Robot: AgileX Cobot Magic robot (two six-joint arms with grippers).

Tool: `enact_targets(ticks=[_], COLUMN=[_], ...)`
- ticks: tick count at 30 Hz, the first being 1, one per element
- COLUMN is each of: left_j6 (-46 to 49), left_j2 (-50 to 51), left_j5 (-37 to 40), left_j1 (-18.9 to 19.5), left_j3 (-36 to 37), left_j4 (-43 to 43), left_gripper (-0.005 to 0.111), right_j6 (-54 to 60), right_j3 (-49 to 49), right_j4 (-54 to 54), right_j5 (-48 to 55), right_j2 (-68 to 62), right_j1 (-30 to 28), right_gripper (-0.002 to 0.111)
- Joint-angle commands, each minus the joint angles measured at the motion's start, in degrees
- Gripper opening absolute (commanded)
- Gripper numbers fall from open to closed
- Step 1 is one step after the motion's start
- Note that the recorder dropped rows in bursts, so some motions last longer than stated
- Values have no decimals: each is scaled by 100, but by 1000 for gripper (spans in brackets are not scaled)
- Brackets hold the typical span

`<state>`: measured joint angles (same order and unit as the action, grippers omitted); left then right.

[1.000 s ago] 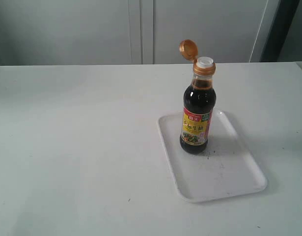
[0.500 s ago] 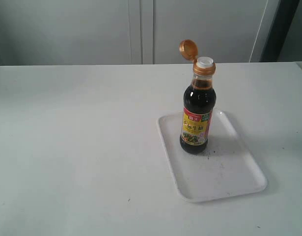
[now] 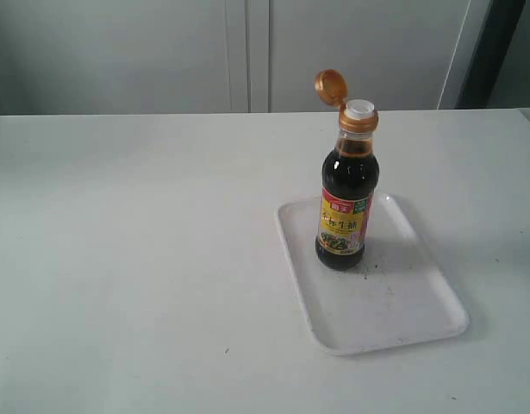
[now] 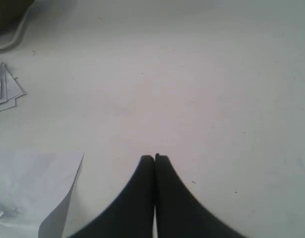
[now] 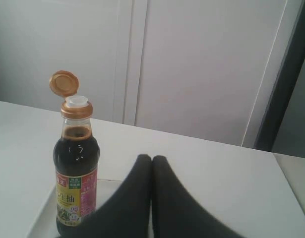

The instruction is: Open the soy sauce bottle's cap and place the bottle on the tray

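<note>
In the exterior view, the soy sauce bottle (image 3: 346,194) stands upright on the far end of the white tray (image 3: 394,302), which rests on the white tabletop (image 3: 135,241); the cap (image 3: 331,86) is flipped open and tilted back on its hinge, exposing the white spout (image 3: 360,108). In the left wrist view, the left gripper (image 4: 154,157) hangs over bare tabletop with its jaws pressed together, with loose paper sheets (image 4: 38,186) lying nearby. In the right wrist view, the right gripper (image 5: 152,158) also has its jaws pressed together, holding nothing, apart from the bottle.
</note>
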<state>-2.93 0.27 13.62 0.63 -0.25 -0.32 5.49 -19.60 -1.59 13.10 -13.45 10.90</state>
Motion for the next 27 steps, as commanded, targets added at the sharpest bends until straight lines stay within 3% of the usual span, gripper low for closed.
enact_targets(ticks=[1, 27], left_j6=[43, 32], left_j2=[-27, -27], left_j5=[-28, -28], left_j1=[4, 4], left_j3=[25, 25], left_j4=[-72, -72], left_gripper=[1, 1], right_j6=[-20, -128], right_j3=[30, 30], right_j4=[-40, -9], right_j5=[-42, -42], right_j2=[37, 37], right_j1=[0, 0], right_gripper=[0, 0])
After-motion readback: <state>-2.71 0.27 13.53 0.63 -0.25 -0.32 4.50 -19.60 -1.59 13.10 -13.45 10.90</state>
